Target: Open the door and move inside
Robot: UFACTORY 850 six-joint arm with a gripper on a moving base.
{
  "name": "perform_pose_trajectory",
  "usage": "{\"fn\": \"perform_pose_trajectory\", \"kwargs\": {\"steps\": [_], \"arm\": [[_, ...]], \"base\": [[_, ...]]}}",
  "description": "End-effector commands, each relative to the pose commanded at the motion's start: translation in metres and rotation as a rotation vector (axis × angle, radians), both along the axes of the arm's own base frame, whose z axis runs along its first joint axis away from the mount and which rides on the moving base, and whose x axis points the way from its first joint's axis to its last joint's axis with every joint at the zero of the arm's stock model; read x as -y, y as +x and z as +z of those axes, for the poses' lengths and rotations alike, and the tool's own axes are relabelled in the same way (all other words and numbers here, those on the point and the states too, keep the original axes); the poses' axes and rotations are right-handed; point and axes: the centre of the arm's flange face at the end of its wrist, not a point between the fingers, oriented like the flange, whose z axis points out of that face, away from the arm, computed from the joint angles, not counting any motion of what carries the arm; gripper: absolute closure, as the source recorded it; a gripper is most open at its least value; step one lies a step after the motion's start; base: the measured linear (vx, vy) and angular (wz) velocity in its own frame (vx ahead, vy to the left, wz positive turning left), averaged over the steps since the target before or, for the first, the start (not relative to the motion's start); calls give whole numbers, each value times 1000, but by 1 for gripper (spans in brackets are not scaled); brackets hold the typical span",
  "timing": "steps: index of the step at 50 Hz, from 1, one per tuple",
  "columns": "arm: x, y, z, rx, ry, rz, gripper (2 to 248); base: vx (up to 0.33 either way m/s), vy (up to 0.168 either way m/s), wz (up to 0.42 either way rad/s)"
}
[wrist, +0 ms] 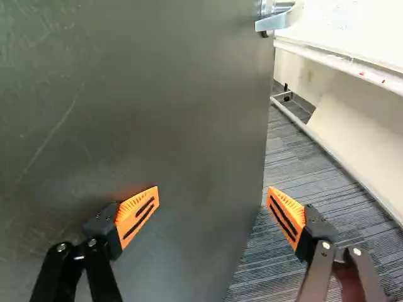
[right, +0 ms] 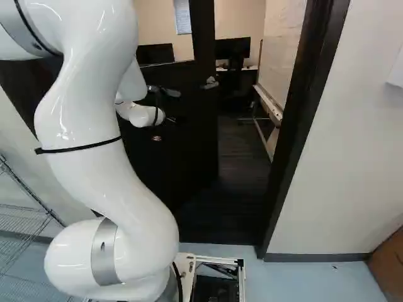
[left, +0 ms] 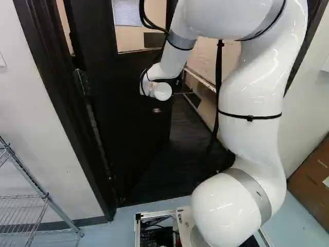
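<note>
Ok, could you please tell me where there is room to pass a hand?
Bare carpet lies between the free edge of the door and the whiteboard stand. The door's face is crowded: the arm and one finger of the open gripper stand before it.

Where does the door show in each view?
Left base view: the door, left of middle.
Right base view: the door, left of middle, partly behind the arm.
Wrist view: the door, ahead of the open gripper.
Shared landmark: whiteboard tray, past the door's free edge.
</note>
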Motion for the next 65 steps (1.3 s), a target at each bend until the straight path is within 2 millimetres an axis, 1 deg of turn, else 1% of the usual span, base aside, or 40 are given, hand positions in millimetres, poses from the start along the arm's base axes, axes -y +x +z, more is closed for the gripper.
{"fn": "perform_pose_trajectory", "kwargs": {"steps": [27,53,65], "arm": [[-27,25,-2,19,-9,53,3],[-51,36,-3,43,-49,151,3],[-64,41,-4,56,-71,207,3]], "base": [[0,0,0],[0,0,0],[0,0,0]]}}
